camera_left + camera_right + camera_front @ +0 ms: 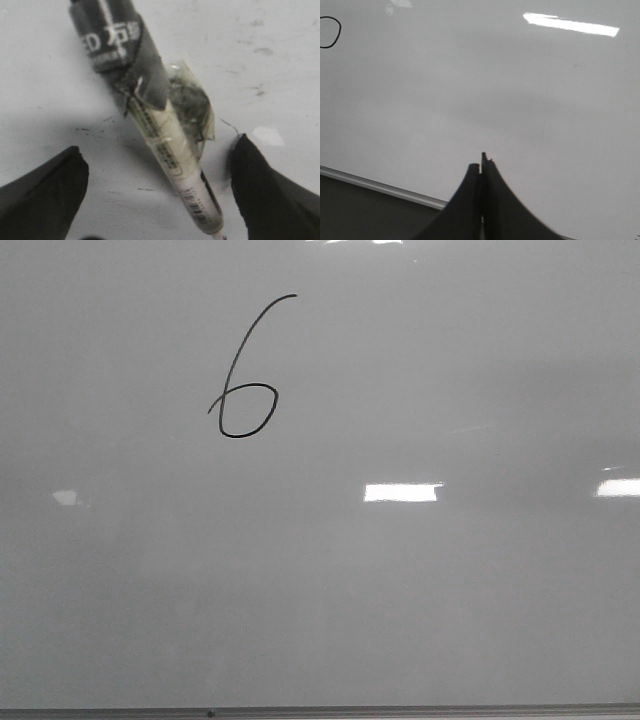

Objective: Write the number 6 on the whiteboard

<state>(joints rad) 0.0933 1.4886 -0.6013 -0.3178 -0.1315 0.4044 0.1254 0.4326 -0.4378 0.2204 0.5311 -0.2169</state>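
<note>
glossy grey-white whiteboard [420, 590], thin black hand-drawn number 6 [245, 375] complete; left gripper [157, 192] jaws spread, white marker pen [165, 135] lying diagonally between; right gripper [482, 172] jaws closed, empty.

Your light check: bright rectangular glare patch [401, 492] mid-scene. Second patch [620, 487] right of it, cut by edge. Faint small one [66, 497] far left of it. More glare [355, 242] above it. Your right wrist view: glossy whiteboard surface [365, 215], bright glare strip near the top.
</note>
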